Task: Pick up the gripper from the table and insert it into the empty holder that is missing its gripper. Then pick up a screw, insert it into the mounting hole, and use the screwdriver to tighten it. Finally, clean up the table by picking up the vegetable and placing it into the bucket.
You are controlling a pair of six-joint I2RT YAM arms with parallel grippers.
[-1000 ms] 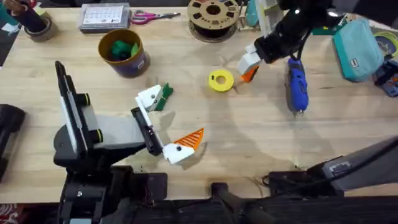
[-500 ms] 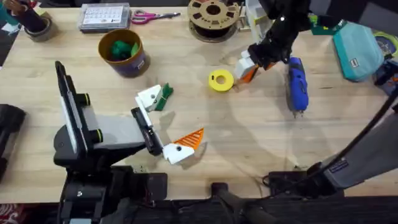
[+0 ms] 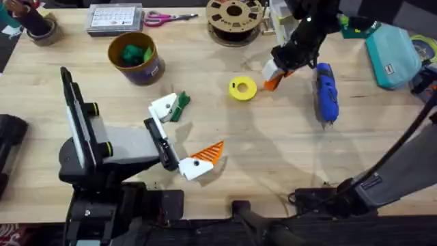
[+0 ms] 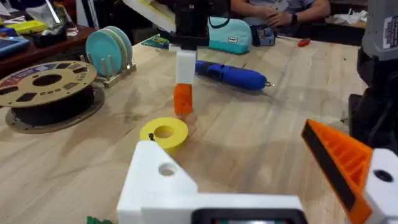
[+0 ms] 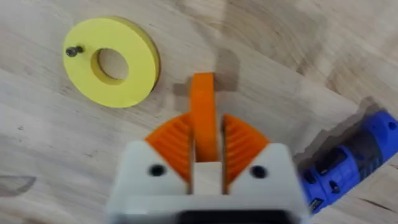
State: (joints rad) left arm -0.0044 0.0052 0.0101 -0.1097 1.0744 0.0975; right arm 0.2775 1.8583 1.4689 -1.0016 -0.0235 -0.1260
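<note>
no readable text, labels or numbers anywhere

The right pincer [image 3: 273,78], closed on a small orange part, has been shifted slightly away from the yellow disc [image 3: 242,89].

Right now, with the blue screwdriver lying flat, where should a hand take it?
Mid-barrel of the screwdriver, coming down from above and closing across its width. It lies flat on the table, its long axis running away from the bases, thin tip toward them.

A robotics workshop or lab: a pale wooden desk [image 3: 273,147] carries a brown cardboard filament spool [image 3: 234,19], pink-handled scissors [image 3: 166,18], a blue pen-style electric screwdriver [image 3: 326,93] and a teal zip pouch [image 3: 390,55].
</note>
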